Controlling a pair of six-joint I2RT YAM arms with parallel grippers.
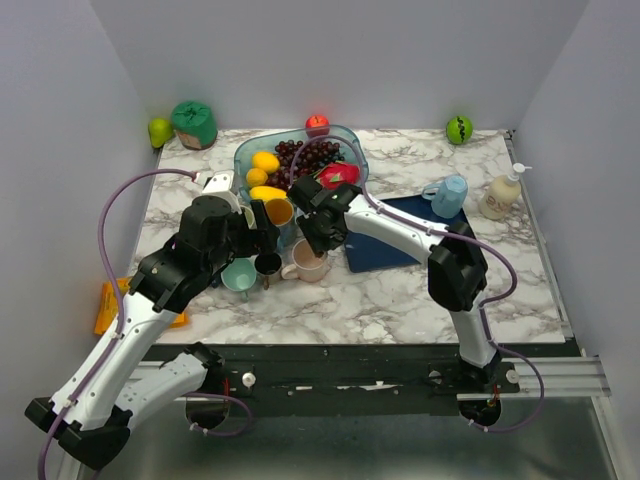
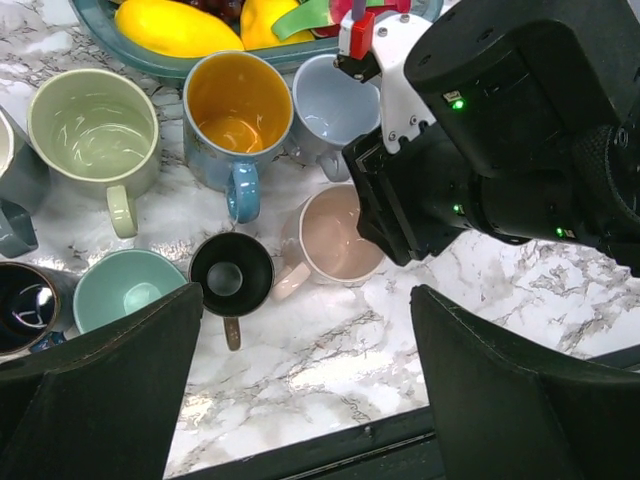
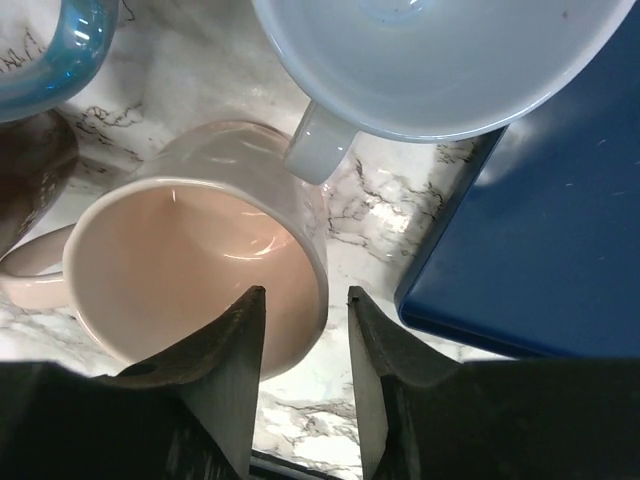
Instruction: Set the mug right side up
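The pink mug stands on the marble worktop with its mouth upward in the left wrist view, in the front of a cluster of cups; the small black cup is just beside its handle, the pale grey-blue mug is just behind it, and the navy mat lies near its far side. Judged from that, the turning looks done or all but done; from the right wrist view alone I cannot tell whether the base sits quite flat.

The right tool is at the rim on the side away from the handle, one finger inside the mouth and one outside, with the wall between them; a gap seems to show on either side of the wall, so I read it as released rather than pinching. The left tool hangs above the cups, its fingers spread wide with nothing between them.

The mug looks like glazed ceramic: stiff, fairly heavy for its size, glossy and so probably slippery, and likely to chip if knocked against its neighbours. The rim wall opposite the handle seems the best hold, since the handle side is crowded by the black cup. A pinch there is narrow, though, and the mug could swing about it. If the inner finger lifts away, it should rise straight, or it may catch the lip and tip the mug.
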